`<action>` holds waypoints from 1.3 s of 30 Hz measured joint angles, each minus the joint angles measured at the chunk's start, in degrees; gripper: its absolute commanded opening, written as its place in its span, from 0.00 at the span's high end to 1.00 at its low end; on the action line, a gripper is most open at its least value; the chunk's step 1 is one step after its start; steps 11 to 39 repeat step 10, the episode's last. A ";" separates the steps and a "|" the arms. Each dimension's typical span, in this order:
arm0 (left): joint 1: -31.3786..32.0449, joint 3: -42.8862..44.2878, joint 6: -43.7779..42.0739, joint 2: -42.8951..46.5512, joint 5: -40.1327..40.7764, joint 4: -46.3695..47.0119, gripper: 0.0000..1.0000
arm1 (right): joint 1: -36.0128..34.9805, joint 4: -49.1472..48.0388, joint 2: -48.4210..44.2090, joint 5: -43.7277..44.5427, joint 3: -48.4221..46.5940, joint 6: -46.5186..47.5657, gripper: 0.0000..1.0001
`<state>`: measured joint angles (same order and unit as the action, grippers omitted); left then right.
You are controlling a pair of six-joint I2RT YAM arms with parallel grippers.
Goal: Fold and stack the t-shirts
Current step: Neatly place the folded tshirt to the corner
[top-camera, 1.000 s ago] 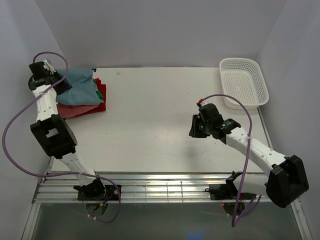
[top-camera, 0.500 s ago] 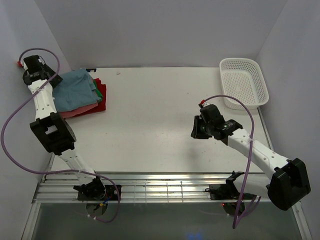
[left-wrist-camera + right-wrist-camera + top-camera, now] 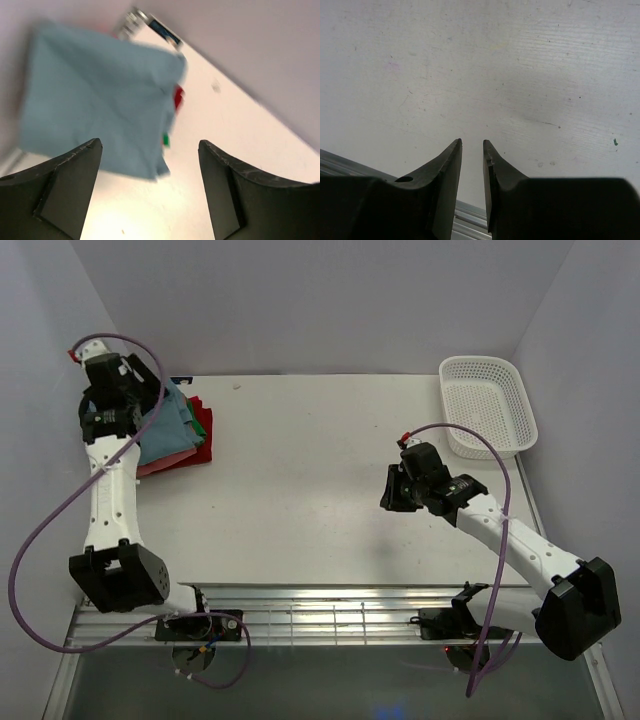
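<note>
Left pincer wide open, empty, hanging over the t-shirts stacked at the far left of the worktop. Teal shirt on top, salmon-pink one under it, green and red edges showing on the right. Right pincer mid-right over bare worktop, jaws a narrow slit apart, gripping nothing. White mesh basket in the far right corner; only its own mesh floor shows inside.
</note>
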<state>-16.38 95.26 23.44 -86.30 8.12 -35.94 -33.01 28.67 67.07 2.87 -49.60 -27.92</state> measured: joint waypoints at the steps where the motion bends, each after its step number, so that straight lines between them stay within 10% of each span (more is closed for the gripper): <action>1: 2.73 -3.98 0.17 2.71 -0.15 1.18 0.16 | 0.00 0.26 0.02 0.00 -0.52 0.02 0.71; 10: 14.36 -24.87 1.25 22.82 -3.15 3.28 0.14 | -0.09 1.86 1.22 1.44 -9.86 1.88 0.74; 39: 14.36 -24.87 1.25 22.82 -3.15 3.28 0.14 | -0.09 1.86 1.22 1.44 -9.86 1.88 0.74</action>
